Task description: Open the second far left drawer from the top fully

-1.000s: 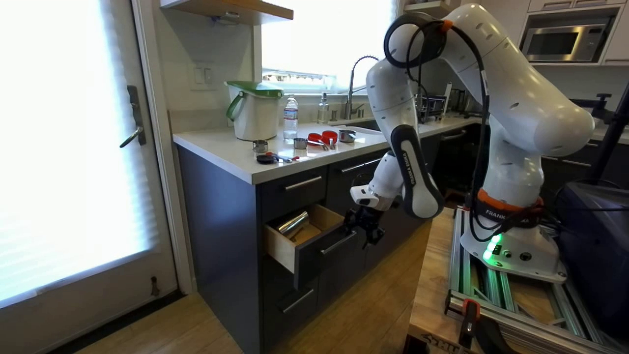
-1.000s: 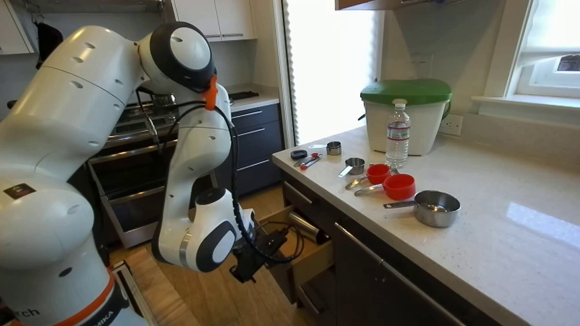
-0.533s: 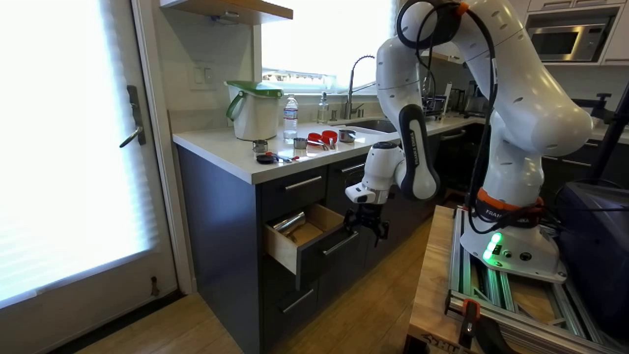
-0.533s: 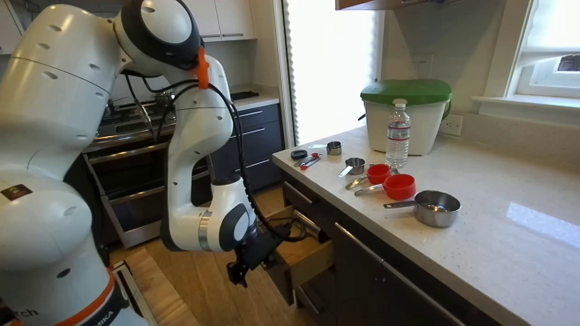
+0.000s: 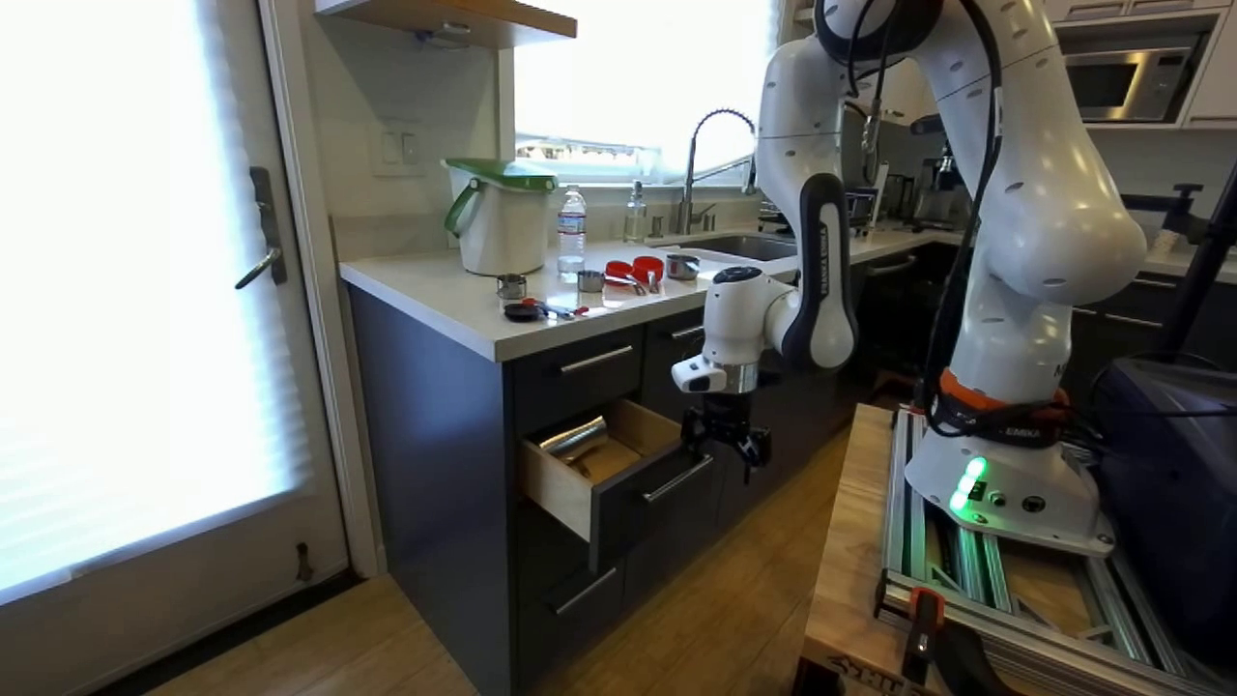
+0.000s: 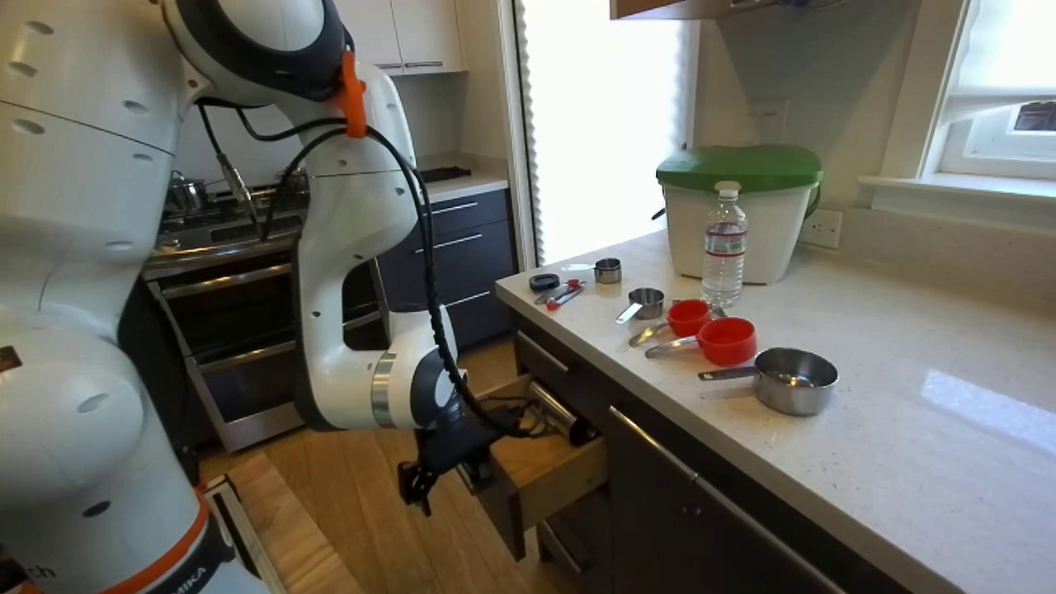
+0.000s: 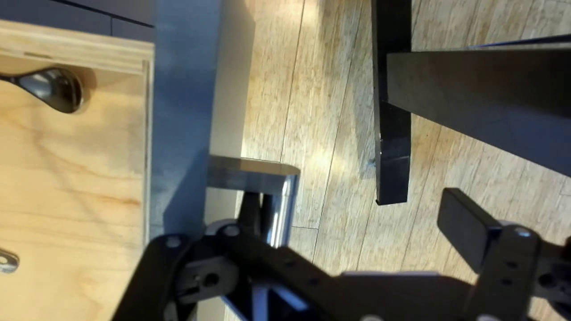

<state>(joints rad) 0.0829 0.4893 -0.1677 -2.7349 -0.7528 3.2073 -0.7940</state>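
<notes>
Charcoal drawer (image 5: 628,519) standing out, gripper (image 7: 357,223) spread wide at its handle (image 7: 282,211)

One of three drawers in the end stack is out: the second from the top, under the front corner of the counter (image 6: 891,462) nearest the glazed door (image 5: 145,319). Two other drawers (image 5: 580,387), above and below it, are closed. I have the jaws far apart, one finger (image 7: 249,216) lying between the single silver handle and the drawer front; whether it touches either, I cannot tell. Inside the pale wood box (image 5: 556,490) I count one shiny roll (image 5: 572,442) and one dark spoon (image 7: 62,91); a metal piece (image 7: 8,261) is cut off at the border of my wrist view.

On the counter I count three steel cups (image 6: 794,398), two red cups (image 6: 726,342) with steel handles, one water bottle (image 6: 724,264) and one green-lidded bin (image 6: 771,235) toward the back edge. One dark round piece (image 6: 544,281) sits near that front corner, beside slim red-tipped tools (image 6: 565,294) too small to count.

The counter's surface is white and glossy. Wood flooring (image 5: 309,648) runs below. One bright window (image 5: 638,77) stands behind one sink (image 5: 749,247), and in an exterior view I see an oven (image 6: 272,313).
</notes>
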